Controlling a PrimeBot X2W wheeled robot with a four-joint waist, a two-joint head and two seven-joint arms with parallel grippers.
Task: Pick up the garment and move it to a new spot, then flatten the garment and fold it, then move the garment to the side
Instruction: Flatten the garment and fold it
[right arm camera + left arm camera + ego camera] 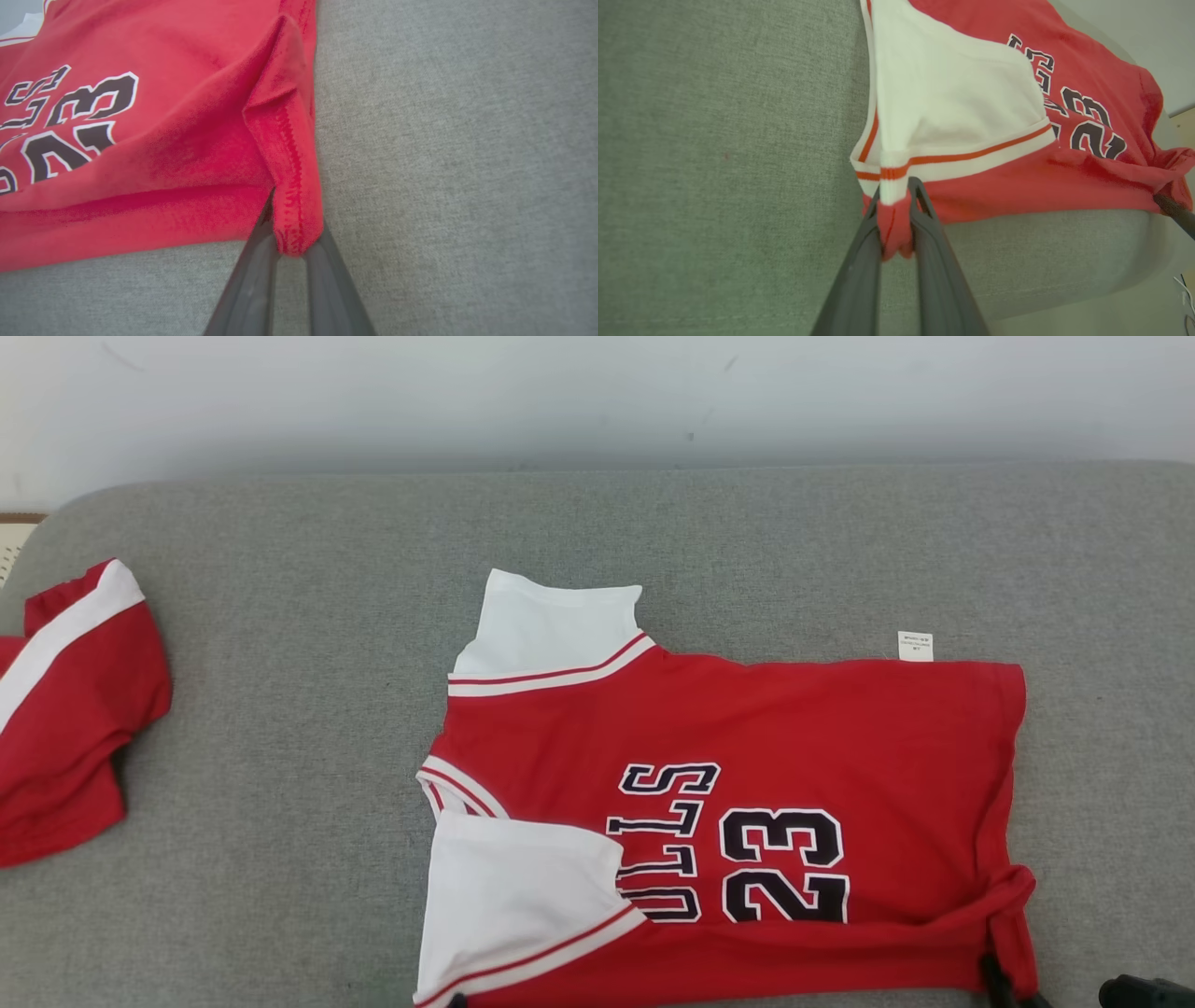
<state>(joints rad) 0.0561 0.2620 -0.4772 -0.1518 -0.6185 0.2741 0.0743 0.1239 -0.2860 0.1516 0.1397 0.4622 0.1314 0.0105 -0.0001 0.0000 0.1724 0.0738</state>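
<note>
- Gripping both near corners of the jersey (747, 756): the left gripper (896, 198) is clamped on the striped sleeve cuff and the red cloth beneath it. The right gripper (294, 224) is clamped on the hem corner.
- Jersey lies spread, print up, on the grey cushion (280, 728), with the near sleeve (513, 887) turned in over the chest.
- Step judged: laying down and letting go of the near edge, turned in only part way over the print.
- Recommended: open both grippers and let go of the near edge where it lies.
- Risks: an uneven release would skew the crease, and the turned-in sleeve may slide out.
- Wrist views confirm cloth pinched between the fingers, bunched thick at the left. Head view catches little of either grip at its bottom edge.
- Head view gives the jersey's whole outline and a second red garment (65, 709) well apart to the left. The wrist views crop that outline.
</note>
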